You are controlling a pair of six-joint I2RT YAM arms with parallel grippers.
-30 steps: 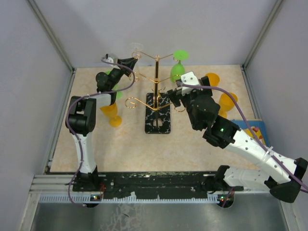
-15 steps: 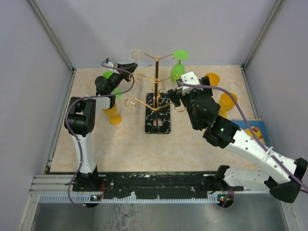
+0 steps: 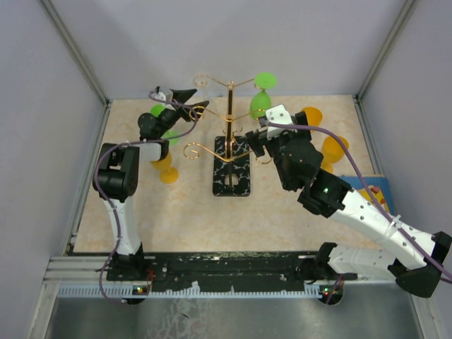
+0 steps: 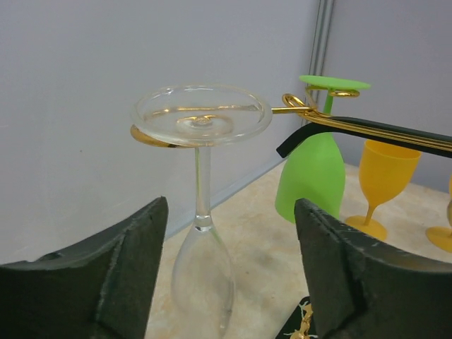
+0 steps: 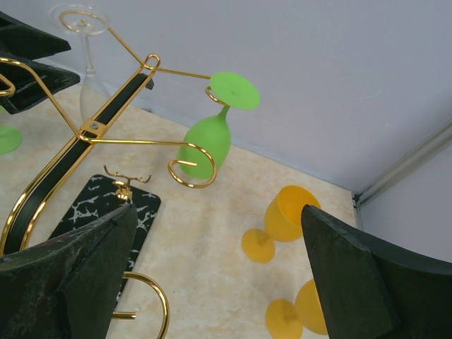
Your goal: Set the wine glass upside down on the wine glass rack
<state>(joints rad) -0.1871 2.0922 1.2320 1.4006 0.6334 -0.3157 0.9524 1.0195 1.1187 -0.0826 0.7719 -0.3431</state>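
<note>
Backing the left gripper (image 4: 229,219) away from the wine glass rack (image 3: 230,134), fingers spread wide and gripping nothing. Leaving the wine glass (image 4: 203,212) hanging bowl-down by its foot in the rack's upper left curl, clear of both fingers. Judging the placement done, with the right gripper (image 5: 219,219) parted and empty beside the rack.

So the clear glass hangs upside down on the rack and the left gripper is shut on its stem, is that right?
Not quite. The clear glass does hang upside down on the rack, but the left gripper is open, with its fingers apart and not touching the stem. The left wrist view shows this.
</note>
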